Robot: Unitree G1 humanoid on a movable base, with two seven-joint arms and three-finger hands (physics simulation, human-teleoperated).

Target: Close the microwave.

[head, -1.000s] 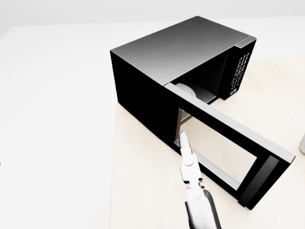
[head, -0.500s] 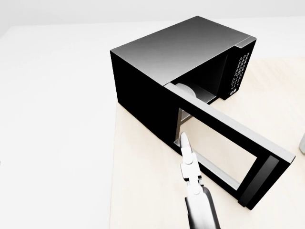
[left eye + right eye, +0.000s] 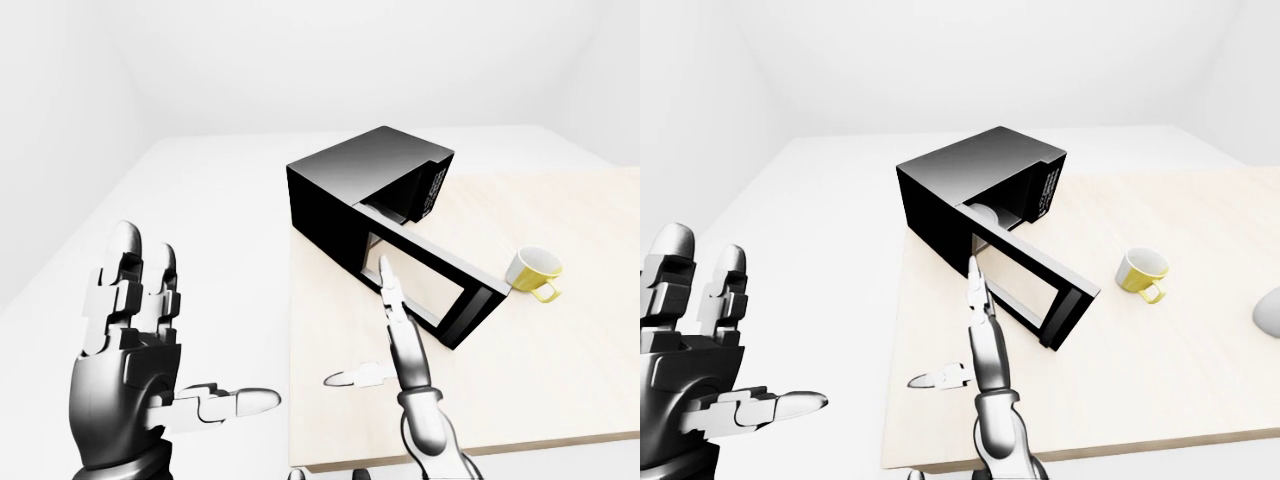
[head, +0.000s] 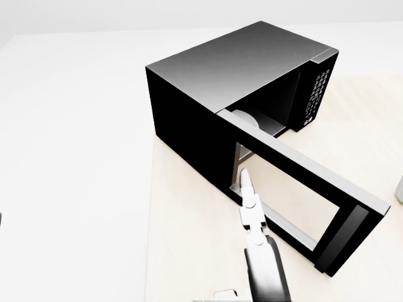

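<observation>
A big pale wooden table (image 3: 560, 390) fills the right side of my left-eye view, and the black microwave (image 4: 233, 75) sits on it near the table's left edge. The microwave's door (image 4: 302, 195) is wide open, swung out from the box toward the bottom right of my head view, and I can look through its window to the table under it. The round plate inside the microwave (image 4: 247, 118) peeks out just past the door's hinge end. My left hand (image 3: 135, 370) is up at the lower left of the left-eye view, well away from the microwave and off the table, with its fingers spread apart and the thumb sticking out sideways; it holds nothing. My right hand (image 3: 397, 330) is over the table just below the microwave, its long fingers stretched straight toward the door near the hinge end, thumb out to the left, holding nothing. I cannot tell if the fingertip touches the door. A small white cup with a yellow handle (image 3: 533, 273) sits on the table just right of the door's far end.
</observation>
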